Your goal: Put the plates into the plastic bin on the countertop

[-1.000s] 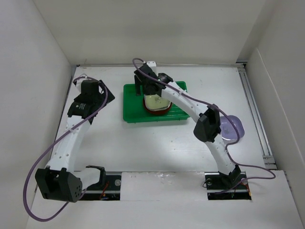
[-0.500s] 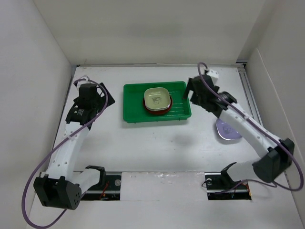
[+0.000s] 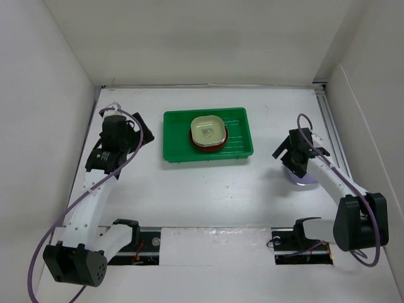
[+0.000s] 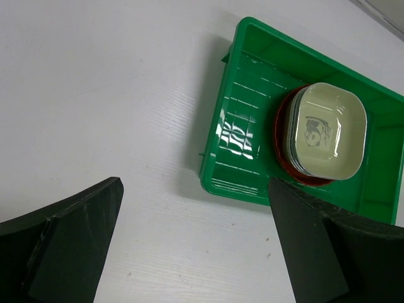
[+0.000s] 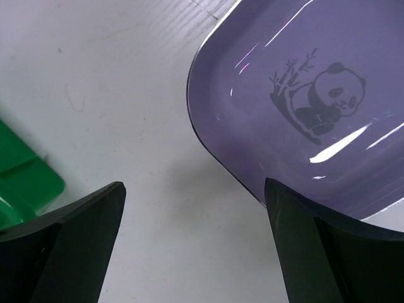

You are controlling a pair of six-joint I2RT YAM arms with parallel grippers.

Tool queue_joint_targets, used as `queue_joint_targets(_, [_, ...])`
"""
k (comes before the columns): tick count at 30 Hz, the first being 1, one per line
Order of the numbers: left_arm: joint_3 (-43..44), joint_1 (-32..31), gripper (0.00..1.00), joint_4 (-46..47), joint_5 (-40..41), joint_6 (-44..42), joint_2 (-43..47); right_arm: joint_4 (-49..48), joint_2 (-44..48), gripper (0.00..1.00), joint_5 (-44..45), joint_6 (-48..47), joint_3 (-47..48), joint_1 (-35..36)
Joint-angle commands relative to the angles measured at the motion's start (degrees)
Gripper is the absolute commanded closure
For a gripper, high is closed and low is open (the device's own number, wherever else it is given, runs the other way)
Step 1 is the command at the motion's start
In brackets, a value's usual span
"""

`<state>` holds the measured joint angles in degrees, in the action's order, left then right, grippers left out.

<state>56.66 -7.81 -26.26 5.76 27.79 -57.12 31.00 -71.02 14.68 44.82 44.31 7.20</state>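
The green plastic bin (image 3: pixel 175 136) sits at the back middle of the white countertop (image 3: pixel 208 189). In it lies a stack: a reddish-brown plate (image 3: pixel 197 144) below and a pale green rounded-square dish (image 3: pixel 209 130) on top. The left wrist view shows the bin (image 4: pixel 243 132), the dish (image 4: pixel 328 129) and the red rim (image 4: pixel 279 136). My left gripper (image 3: pixel 140 132) (image 4: pixel 196 252) is open and empty, left of the bin. A lavender dish (image 3: pixel 306 180) with a panda print (image 5: pixel 303 95) lies on the right. My right gripper (image 3: pixel 290 158) is open just above its left edge (image 5: pixel 196 246).
White walls close in the countertop on the left, back and right. A metal rail (image 3: pixel 338 151) runs along the right edge. A corner of the bin (image 5: pixel 25 177) shows at the left of the right wrist view.
My right arm has swung from over the bin, away to the right, and come down over the lavender dish with its gripper open. My left arm has shifted only slightly.
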Motion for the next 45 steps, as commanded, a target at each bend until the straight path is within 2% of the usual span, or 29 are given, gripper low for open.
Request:
queue_joint_targets(1, [-0.50, -0.01, 0.00, 1.65, -1.01, -0.98, 1.66, -6.56, -1.92, 0.04, -2.99, -0.26, 0.07, -0.70])
queue_joint_targets(4, [-0.50, -0.01, 0.00, 1.65, -1.01, -1.51, 1.66, -8.06, -6.03, 0.04, -2.37, -0.26, 0.07, -2.02])
queue_joint_targets(8, [-1.02, -0.01, 0.00, 2.79, -3.12, -1.51, 2.71, -8.77, -13.42, 0.08, -2.37, -0.26, 1.21, -3.33])
queue_joint_targets(11, [-1.03, -0.01, 0.00, 2.79, -3.12, -2.04, 2.72, -9.30, -14.84, 0.18, -4.04, -1.14, 2.44, -4.65])
queue_joint_targets(15, [-1.03, -0.01, 0.00, 2.79, -2.60, -2.04, 2.72, -9.30, -18.09, 0.49, -5.10, -2.89, 5.42, -6.06])
queue_joint_targets(16, [-1.03, -0.01, 0.00, 2.79, -2.60, -2.04, 2.72, -9.30, -19.14, 0.63, -6.40, -2.89, 6.39, -6.06])
queue_joint_targets(18, [-1.03, -0.01, 0.00, 2.79, -2.60, -2.04, 2.72, -8.69, -22.12, 0.79, -6.42, -4.03, 10.34, -5.54])
queue_joint_targets(19, [-1.03, -0.01, 0.00, 2.79, -2.07, -2.04, 2.20, -8.16, -22.84, 0.85, -6.42, -4.04, 11.75, -5.53])
queue_joint_targets(20, [-1.03, -0.01, 0.00, 2.27, -2.07, -2.04, 2.19, -6.76, -23.63, 0.86, -6.42, -4.04, 14.89, -5.01])
queue_joint_targets(23, [-1.03, -0.01, 0.00, 2.27, -1.46, -2.04, 1.66, -4.47, -24.86, 0.98, -5.71, -4.65, 19.30, -4.39])
queue_joint_targets(30, [-0.50, -0.01, 0.00, 2.27, -0.23, -2.04, 0.61, 3.26, -25.56, 1.00, -2.74, -5.71, 36.52, 1.14])
queue_joint_targets(34, [-0.50, -0.01, 0.00, 1.74, 1.18, -0.90, 0.08, 10.28, -28.99, 1.00, -0.70, -6.84, 54.41, 9.03])
queue_joint_targets(36, [-0.50, -0.01, 0.00, 1.13, 2.40, -0.37, -0.53, 13.88, -33.29, 1.00, -0.01, -7.64, 64.43, 13.34])
queue_joint_targets(37, [0.02, -0.01, 0.00, 1.12, 2.94, -0.37, -1.23, 13.91, -35.22, 1.00, 0.00, -8.68, 64.49, 13.36])
queue_joint_targets(38, [0.03, -0.01, 0.00, 1.12, 2.94, -0.37, -1.24, 16.69, -37.32, 1.00, 0.00, -9.39, 71.89, 16.15])
queue_joint_targets(40, [0.03, -0.01, 0.00, 0.60, 4.34, 0.24, -1.76, 19.61, -44.96, 1.00, -1.92, -12.29, 79.66, 19.15])
queue_joint_targets(41, [0.03, -0.01, 0.00, 0.60, 4.35, 0.25, -1.76, 22.75, -47.78, 1.00, -1.93, -13.52, 87.96, 22.21])
queue_joint_targets(42, [0.03, -0.01, 0.00, 0.60, 4.35, 0.25, -1.76, 24.61, -53.46, 1.00, -1.15, -15.44, 92.31, 23.81])
queue_joint_targets(45, [0.03, -0.01, 0.00, 0.60, 4.88, 0.25, -1.76, 30.60, -61.40, 1.00, 1.49, -18.00, 106.80, 28.56])
